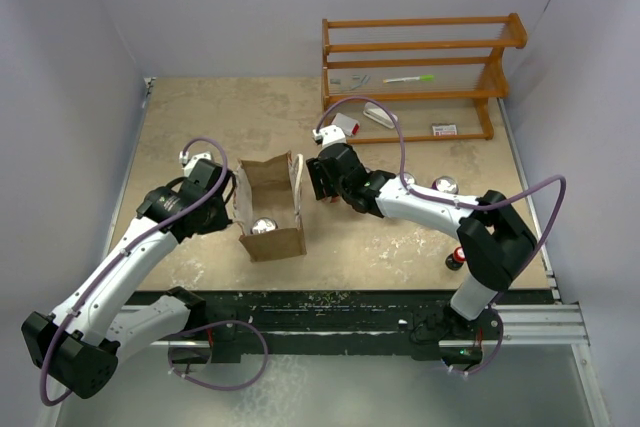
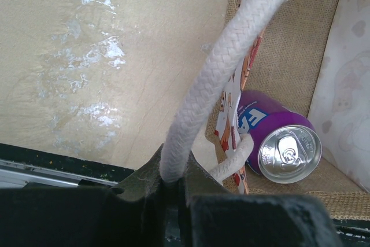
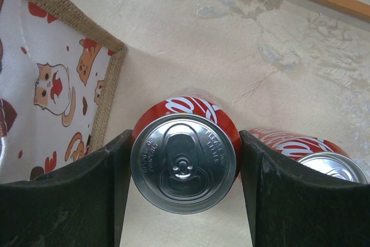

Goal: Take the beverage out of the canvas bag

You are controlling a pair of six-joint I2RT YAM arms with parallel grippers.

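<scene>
The tan canvas bag stands open left of centre, with a cat-print lining. A purple can stands upright inside it and shows as a silver top in the top view. My left gripper is at the bag's left rim, shut on a white rope handle. My right gripper is just right of the bag, its jaws closed on an upright red cola can outside the bag. I cannot tell if that can rests on the table.
A second red cola can stands right beside the held one. Two silver can tops show by the right arm. A wooden rack stands at the back right, with small items in it. A small red object sits near the right base.
</scene>
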